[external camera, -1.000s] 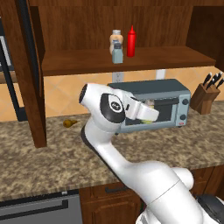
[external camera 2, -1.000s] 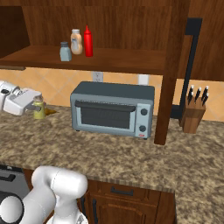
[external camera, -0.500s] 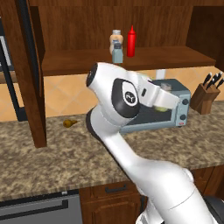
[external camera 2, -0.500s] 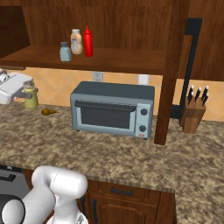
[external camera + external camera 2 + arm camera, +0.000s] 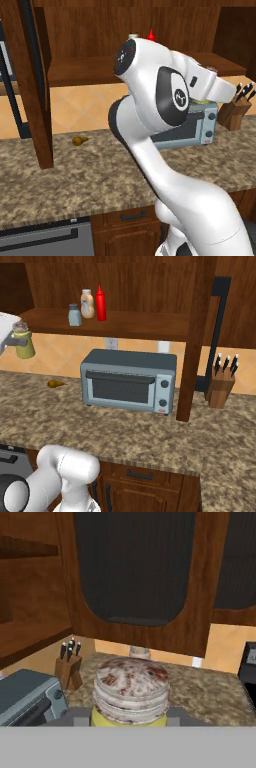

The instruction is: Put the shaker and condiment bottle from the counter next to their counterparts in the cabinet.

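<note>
High above the counter point(image 5: 125, 431), the tool point(image 5: 15, 342) has lifted the clamped shaker point(image 5: 24, 340) since before

The pale yellow-green shaker point(image 5: 24, 342) with a speckled silvery top hangs upright above the counter point(image 5: 150, 431). On the cabinet point(image 5: 140, 323) shelf, the red condiment bottle point(image 5: 101, 303) stands right of the 2 counterparts point(image 5: 81, 308).

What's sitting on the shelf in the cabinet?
On the cabinet shelf stand a grey-blue shaker, a tan bottle and the red condiment bottle. The post hides the shelf's right end.
</note>
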### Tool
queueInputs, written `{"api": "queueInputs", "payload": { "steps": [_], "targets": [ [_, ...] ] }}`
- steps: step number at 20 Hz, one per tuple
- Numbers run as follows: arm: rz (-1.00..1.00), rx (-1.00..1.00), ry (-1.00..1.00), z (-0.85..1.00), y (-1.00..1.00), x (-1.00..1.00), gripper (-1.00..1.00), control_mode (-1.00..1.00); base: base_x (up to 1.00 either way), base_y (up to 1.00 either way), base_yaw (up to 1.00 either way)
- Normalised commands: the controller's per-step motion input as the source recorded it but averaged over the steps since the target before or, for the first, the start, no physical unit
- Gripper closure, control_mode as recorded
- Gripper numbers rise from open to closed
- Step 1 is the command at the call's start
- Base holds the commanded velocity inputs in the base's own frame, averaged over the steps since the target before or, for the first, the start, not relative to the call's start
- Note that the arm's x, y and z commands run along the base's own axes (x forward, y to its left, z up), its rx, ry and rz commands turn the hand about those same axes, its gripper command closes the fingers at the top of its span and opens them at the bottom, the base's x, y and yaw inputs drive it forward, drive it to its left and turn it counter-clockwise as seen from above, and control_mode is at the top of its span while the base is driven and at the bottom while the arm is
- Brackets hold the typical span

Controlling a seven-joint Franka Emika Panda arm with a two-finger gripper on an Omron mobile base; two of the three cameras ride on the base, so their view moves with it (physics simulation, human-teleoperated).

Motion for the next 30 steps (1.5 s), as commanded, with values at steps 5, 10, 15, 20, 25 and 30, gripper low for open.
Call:
{"api": "queueInputs", "payload": {
  "steps": [5,10,15,20,25,30],
  "targets": [
    [0.31,-0.03,0.03,-0.05,-0.18,0.21,1.00,-1.00,0.00,0.00,0.00],
    [0.15,-0.12,0.02,-0.10,0.24,0.15,1.00,-1.00,0.00,0.00,0.00],
    [0.30,0.00,-0.04,0.00,-0.18,0.31,1.00,-1.00,0.00,0.00,0.00],
    [0.35,0.00,-0.14,0.00,-0.07,0.45,1.00,-1.00,0.00,0.00,0.00],
    [0.35,0.00,-0.09,0.00,0.00,0.63,1.00,-1.00,0.00,0.00,0.00],
    [0.22,-0.04,-0.07,0.02,0.00,0.51,1.00,-1.00,0.00,0.00,0.00]
  ]
}}
